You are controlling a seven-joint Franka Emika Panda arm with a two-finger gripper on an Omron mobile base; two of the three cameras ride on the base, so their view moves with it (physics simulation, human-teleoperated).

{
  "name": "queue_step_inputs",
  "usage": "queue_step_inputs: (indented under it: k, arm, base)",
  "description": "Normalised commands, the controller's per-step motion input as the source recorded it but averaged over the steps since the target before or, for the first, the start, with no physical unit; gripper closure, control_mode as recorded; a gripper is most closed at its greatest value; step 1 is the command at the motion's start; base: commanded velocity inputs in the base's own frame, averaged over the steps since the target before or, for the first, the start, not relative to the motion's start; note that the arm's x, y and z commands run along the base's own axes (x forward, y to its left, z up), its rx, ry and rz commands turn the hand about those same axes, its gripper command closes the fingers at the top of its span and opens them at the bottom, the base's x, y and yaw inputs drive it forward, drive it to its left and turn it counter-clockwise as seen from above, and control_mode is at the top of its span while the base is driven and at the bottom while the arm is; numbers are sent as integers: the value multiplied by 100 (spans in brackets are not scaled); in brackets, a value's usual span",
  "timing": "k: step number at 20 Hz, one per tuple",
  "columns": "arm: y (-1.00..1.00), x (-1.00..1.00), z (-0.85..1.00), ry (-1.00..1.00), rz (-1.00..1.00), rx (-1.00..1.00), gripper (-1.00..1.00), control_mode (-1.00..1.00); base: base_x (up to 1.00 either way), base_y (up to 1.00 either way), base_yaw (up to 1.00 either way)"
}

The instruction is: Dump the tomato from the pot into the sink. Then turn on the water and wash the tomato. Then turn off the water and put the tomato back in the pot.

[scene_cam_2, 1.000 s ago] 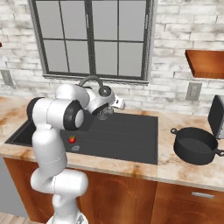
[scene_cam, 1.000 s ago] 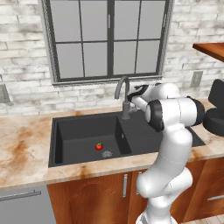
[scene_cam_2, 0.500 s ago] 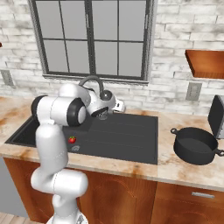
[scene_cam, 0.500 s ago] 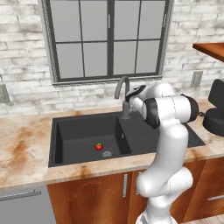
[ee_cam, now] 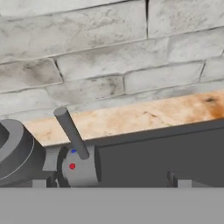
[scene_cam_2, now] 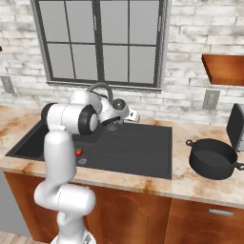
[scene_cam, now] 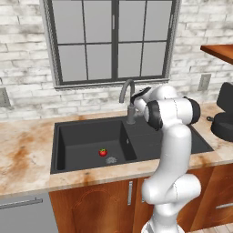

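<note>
Sink (scene_cam: 86,136): matt black finish, smooth walls, with a round metallic drain (scene_cam: 111,160). Faucet (scene_cam: 129,93): dark grey metal, satin sheen; its lever (ee_cam: 71,131) is smooth grey metal. Surface (scene_cam: 22,159): polished stone look, beige with rust-brown mottling. Pot (scene_cam_2: 213,157): black, matt, slightly sheened rim. Tomato (scene_cam: 103,152): glossy red skin. Wall (ee_cam: 109,57): rough whitewashed brick with grey mortar. Cabinet fronts (scene_cam_2: 133,214): reddish-brown wood, smooth, with metal handles. Robot arm (scene_cam: 175,150): glossy white plastic shell, dark joints.
</note>
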Motion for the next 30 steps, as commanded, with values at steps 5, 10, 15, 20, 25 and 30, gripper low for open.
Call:
queue_step_inputs:
  k: [5,10,15,20,25,30]
  arm:
    - [0,22,-16,0,1,0,-100,-100]
    - [0,25,-8,-3,0,0,-100,-100]
    - [0,35,-7,0,0,0,-100,-100]
    - [0,22,-30,0,0,-1,-100,-100]
    - [-26,19,-44,0,-2,0,-100,-100]
    - [-79,2,-68,0,-13,0,-100,-100]
  base:
    - [0,0,0]
    - [0,0,0]
    - [0,0,0]
    - [0,0,0]
    - [0,0,0]
    - [0,0,0]
